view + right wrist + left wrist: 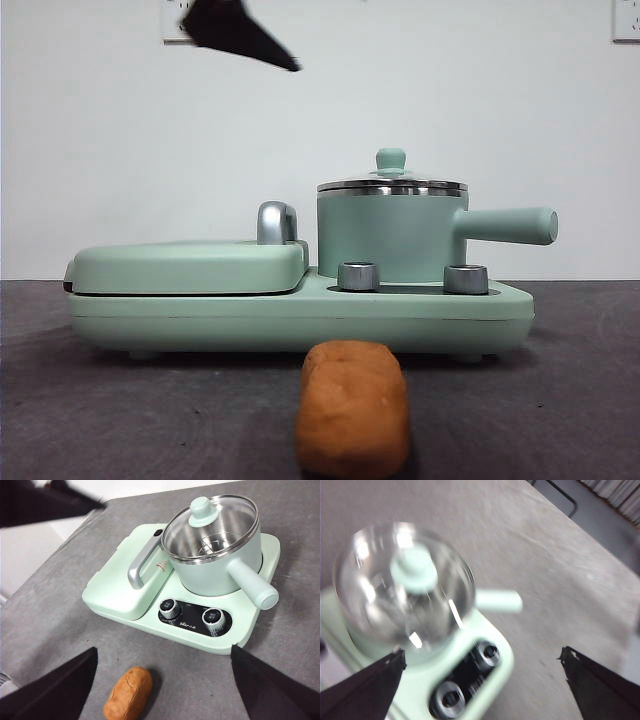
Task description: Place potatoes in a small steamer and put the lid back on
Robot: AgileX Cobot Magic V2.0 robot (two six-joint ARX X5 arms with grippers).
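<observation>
lid (391, 183) sits on the small steamer (390, 236), potato (353, 407) by the table's front edge, both grippers spread wide, empty

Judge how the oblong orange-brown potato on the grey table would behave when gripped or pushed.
The oblong orange-brown potato has a matte, slightly bumpy skin, so the jaws would probably hold it without slipping. Its rounded, loaf-like form suggests it may roll sideways if nudged across its length. It looks solid and stiff, likely fairly heavy for its size. It lies free on the grey table, touching nothing.
</observation>
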